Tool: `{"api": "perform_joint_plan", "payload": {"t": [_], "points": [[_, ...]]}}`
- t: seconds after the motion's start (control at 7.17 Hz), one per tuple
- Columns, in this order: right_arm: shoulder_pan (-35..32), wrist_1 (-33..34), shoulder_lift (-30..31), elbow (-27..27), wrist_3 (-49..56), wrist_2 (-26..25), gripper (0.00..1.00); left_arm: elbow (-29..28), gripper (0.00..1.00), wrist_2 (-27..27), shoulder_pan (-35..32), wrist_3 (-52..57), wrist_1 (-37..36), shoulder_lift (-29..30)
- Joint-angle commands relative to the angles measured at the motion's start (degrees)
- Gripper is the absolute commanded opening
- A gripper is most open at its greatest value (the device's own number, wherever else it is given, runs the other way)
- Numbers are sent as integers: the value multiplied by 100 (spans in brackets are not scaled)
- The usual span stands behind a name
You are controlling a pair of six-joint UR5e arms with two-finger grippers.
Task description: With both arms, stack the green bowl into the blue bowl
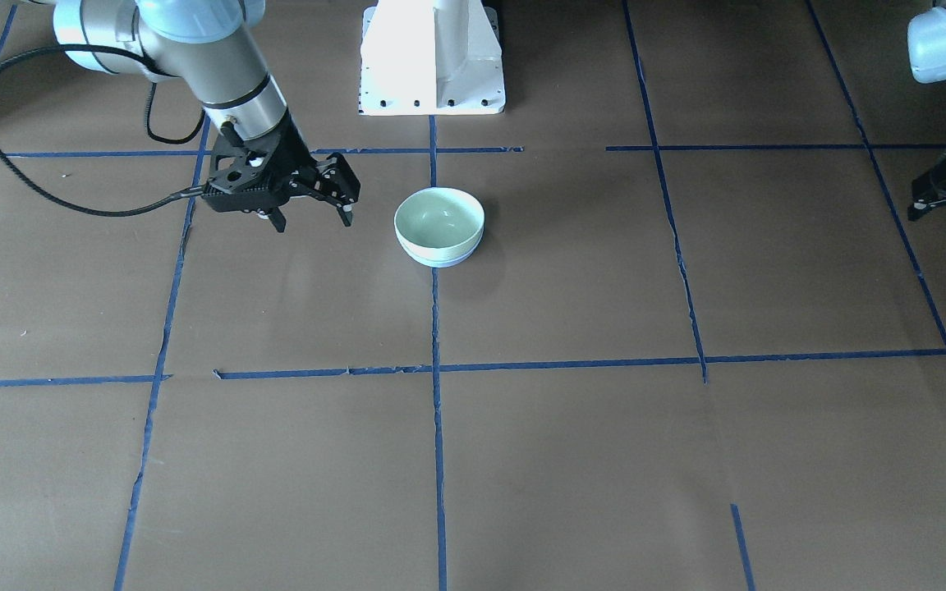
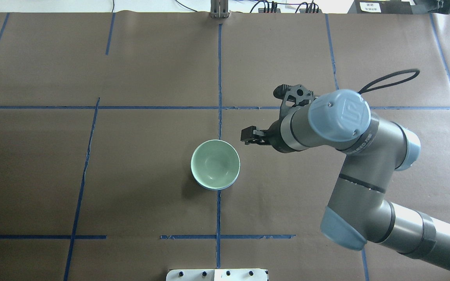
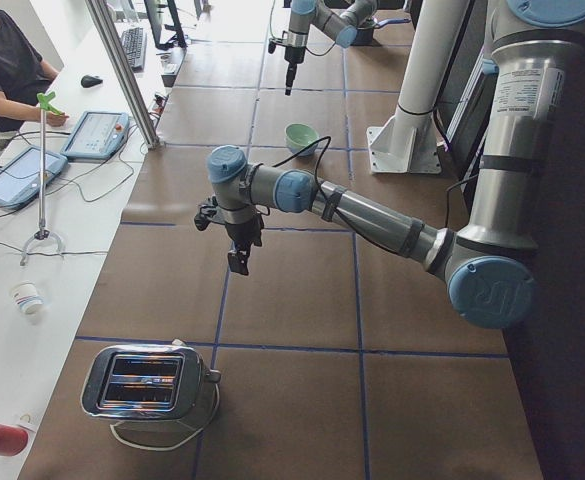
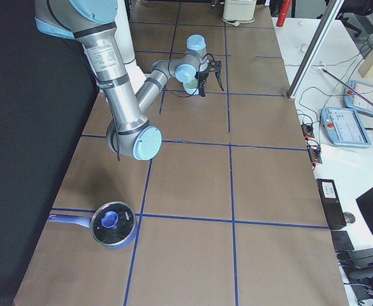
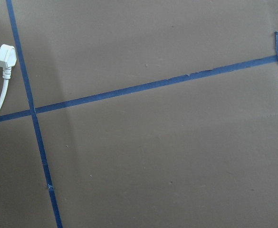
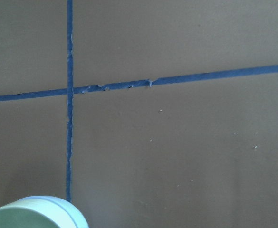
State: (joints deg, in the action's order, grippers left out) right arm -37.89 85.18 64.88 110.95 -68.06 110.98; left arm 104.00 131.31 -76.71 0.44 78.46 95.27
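The green bowl [image 1: 438,220] sits nested inside the blue bowl [image 1: 440,260] at the table's middle, on a blue tape line. Only a thin rim of the blue bowl shows beneath it. The stack also shows in the overhead view [image 2: 214,163] and low in the right wrist view [image 6: 29,216]. My right gripper [image 1: 314,222] is open and empty, hovering beside the stack on the robot's right and apart from it. My left gripper [image 1: 916,201] is far off to the robot's left, seems open and holds nothing. It hangs over bare table [image 3: 227,245].
The white pedestal base [image 1: 432,57] stands behind the bowls. A toaster [image 3: 142,382] sits at the table's left end, and its white plug [image 5: 3,57] lies near my left gripper. A lidded pot [image 4: 111,224] sits at the right end. Operators' desks lie beyond the far edge.
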Motion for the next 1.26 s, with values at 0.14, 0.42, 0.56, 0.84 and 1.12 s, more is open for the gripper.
{"api": "perform_joint_plan", "payload": {"t": [0.14,0.42,0.56,0.84,1.12], "points": [[-1102,684,1014,550,2387,755,100,-844,100,123,-966,1359,20,0],[-2243,666,1735,463,3889,1547,100,-1362,100,262,-1214,1319,37,-9],[-2858,666,1956,210,4593,1924,100,-1461,100,307,-1258,1309,38,-9],[-3852,666,2125,-596,6114,2627,100,-1444,100,316,-1346,821,38,-9],[-4828,675,2301,-1571,7859,2631,100,-1444,100,316,-1364,756,38,-9]]}}
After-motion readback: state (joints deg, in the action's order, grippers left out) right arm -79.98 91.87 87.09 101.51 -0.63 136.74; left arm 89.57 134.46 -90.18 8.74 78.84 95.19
